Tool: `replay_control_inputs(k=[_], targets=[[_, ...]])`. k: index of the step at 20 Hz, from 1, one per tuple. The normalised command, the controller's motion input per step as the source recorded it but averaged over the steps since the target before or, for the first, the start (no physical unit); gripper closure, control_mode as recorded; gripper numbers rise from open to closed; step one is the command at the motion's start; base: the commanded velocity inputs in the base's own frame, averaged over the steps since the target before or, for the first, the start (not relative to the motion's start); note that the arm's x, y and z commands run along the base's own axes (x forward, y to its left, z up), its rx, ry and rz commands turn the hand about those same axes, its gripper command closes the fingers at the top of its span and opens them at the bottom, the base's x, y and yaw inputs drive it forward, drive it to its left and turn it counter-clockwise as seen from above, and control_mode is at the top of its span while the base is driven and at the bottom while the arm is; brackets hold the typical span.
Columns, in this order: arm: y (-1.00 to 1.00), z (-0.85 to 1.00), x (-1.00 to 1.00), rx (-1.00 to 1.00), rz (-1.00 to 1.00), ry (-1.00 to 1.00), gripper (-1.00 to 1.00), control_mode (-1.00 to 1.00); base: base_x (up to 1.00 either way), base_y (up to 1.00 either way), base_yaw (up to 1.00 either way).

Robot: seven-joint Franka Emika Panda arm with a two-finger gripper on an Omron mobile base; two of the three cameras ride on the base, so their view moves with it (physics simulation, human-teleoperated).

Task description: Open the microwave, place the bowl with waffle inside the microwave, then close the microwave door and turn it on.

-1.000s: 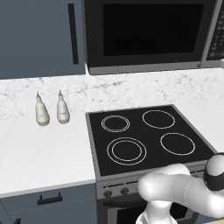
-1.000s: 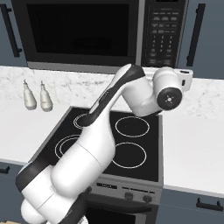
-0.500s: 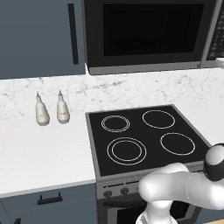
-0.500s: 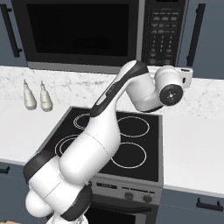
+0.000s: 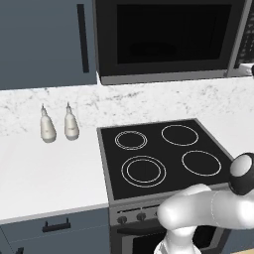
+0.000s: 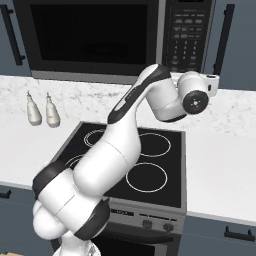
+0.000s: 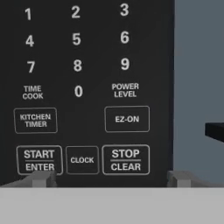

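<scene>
The white robot arm with dark joints rises from the near side of the flat black four-ring cooktop and reaches up and to the right, with its hand level with the lower edge of the narrow black keypad strip. In the hand view, the two small grey fingers stand wide apart with nothing between them: one tip sits under the START/ENTER key, the other lies to the right of the STOP/CLEAR key, in front of the blue-grey cabinet front beside the keypad. The keypad is close to the hand; whether the tips touch it cannot be determined.

The white marbled counter extends on both sides of the cooktop. Two small cream-coloured shaker bottles stand upright side by side on the counter to the left of the cooktop, near the backsplash.

Above the cooktop is the large wide black box microwave. Its wide black microwave door with dark glass window is shut flush with the front. To its left hangs a blue-grey cabinet door with a black vertical handle.
</scene>
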Motion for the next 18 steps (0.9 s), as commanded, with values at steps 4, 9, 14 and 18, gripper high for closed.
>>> replay_control_inputs(k=[4,9,14,18], targets=[[0.0,0.01,0.19,0.0,-0.01,0.03,-1.0,-1.0,0.0,0.0,0.0],[0.05,0.0,0.21,0.0,-0.03,0.03,-1.0,-1.0,0.0,0.0,0.0],[0.05,0.0,-0.07,0.0,-0.03,0.0,-1.0,-1.0,0.0,0.0,0.0],[0.0,0.01,-0.27,0.0,-0.06,0.0,-1.0,-1.0,0.0,0.0,0.0]])
